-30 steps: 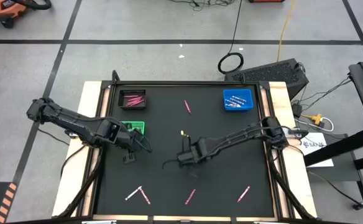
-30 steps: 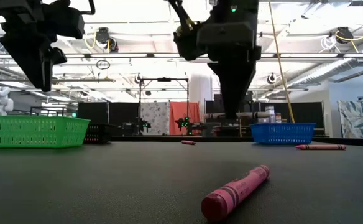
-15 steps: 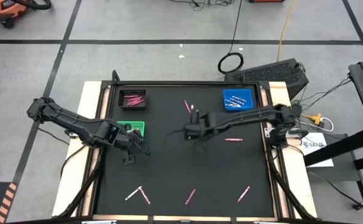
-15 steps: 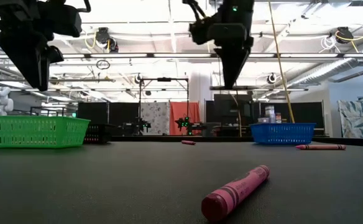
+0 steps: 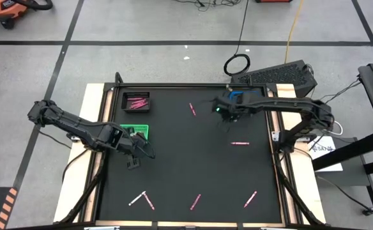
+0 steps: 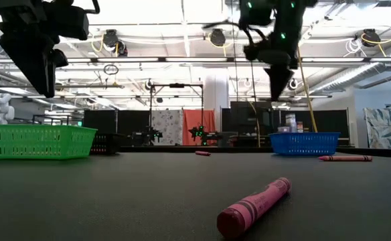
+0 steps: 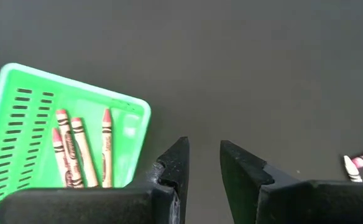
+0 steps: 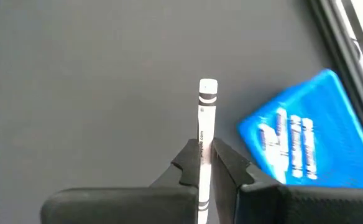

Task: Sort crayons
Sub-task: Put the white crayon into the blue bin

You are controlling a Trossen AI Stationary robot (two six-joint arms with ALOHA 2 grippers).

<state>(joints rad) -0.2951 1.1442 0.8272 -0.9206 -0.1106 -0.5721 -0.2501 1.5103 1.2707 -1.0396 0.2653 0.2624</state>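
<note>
High view: the right gripper (image 5: 225, 107), pinching a white crayon (image 8: 205, 130), had flown from the table's middle to just beside the blue tray (image 5: 250, 96) at the far right. Dropping it in looked next. The left gripper (image 5: 133, 158) waited, spread, near the green tray (image 5: 140, 130).

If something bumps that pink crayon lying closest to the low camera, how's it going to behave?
The pink crayon looks like a round, paper-wrapped stick lying flat on the black table, so a sideways nudge would probably roll it. It looks stiff, not floppy, and likely light for its size. A push along its length would more likely slide it.
</note>
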